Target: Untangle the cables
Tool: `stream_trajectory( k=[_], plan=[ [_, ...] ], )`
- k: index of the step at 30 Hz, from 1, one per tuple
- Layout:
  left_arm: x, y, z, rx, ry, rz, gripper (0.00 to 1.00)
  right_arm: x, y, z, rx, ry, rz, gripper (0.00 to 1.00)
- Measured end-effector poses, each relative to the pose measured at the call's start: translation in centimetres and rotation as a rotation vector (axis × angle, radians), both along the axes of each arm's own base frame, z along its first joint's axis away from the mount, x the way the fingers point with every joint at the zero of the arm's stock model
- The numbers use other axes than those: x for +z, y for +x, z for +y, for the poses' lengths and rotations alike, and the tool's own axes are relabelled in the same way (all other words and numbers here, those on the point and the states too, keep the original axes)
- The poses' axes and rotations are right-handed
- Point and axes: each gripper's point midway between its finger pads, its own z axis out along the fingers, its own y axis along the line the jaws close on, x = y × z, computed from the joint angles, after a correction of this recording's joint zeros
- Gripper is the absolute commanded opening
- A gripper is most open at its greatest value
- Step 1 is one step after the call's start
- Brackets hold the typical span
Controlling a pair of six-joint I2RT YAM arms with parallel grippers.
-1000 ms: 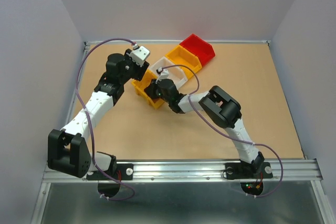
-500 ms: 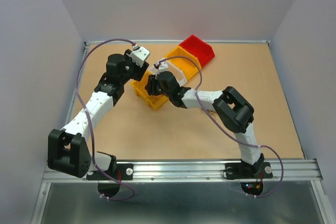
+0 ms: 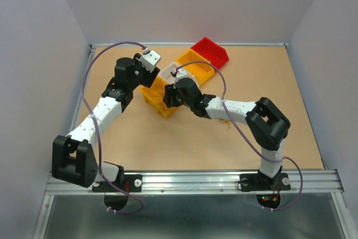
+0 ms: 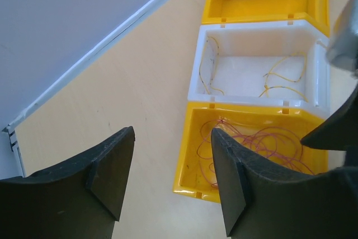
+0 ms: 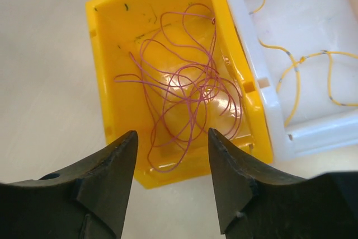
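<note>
As the top view shows, four open plastic bins form one diagonal row: a yellow bin (image 3: pixel 154 94) near left, a white bin (image 3: pixel 168 74), a second yellow bin (image 3: pixel 197 62), and a red bin (image 3: pixel 211 50) far right. In the left wrist view the left gripper (image 4: pixel 170 177) has its fingers apart and empty, above hair-thin purple cables (image 4: pixel 267 139) looped in the near yellow bin and yellow cables (image 4: pixel 278 76) curled in the white one. The right wrist view shows the right gripper (image 5: pixel 170 177) equally agape and empty. The purple cables lie in a loose tangle in their bin.

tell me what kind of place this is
Probably a robotics lab test cell: two robot arms bolted to a metal rail, plain grey walls enclosing a wooden tabletop, and a row of plastic bins holding thin wires.
</note>
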Motion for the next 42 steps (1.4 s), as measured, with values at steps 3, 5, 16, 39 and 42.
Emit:
stream_trajectory(
  k=[3,5,16,39,42],
  plan=[
    [-0.1,0.0,-0.1,-0.004,0.003,0.002,0.70,2.0,-0.9,-1.6,-0.012,0.008,-0.032,0.69],
    [-0.4,0.0,-0.2,-0.008,0.007,0.008,0.70,2.9,-1.4,-2.7,-0.025,0.007,-0.051,0.78],
    [-2.3,-0.1,-1.0,-0.045,0.027,0.055,0.82,4.0,-0.9,-17.9,-0.428,-0.131,-0.086,0.80],
    [-3.1,-5.6,-7.3,-0.412,0.041,0.034,0.84,-1.1,-7.5,-16.3,-0.119,-0.288,0.091,0.00],
    [-2.9,-9.2,-10.0,-0.578,0.048,-0.003,0.86,4.0,-8.8,-14.7,-0.027,-0.132,-0.023,0.01]
  ],
)
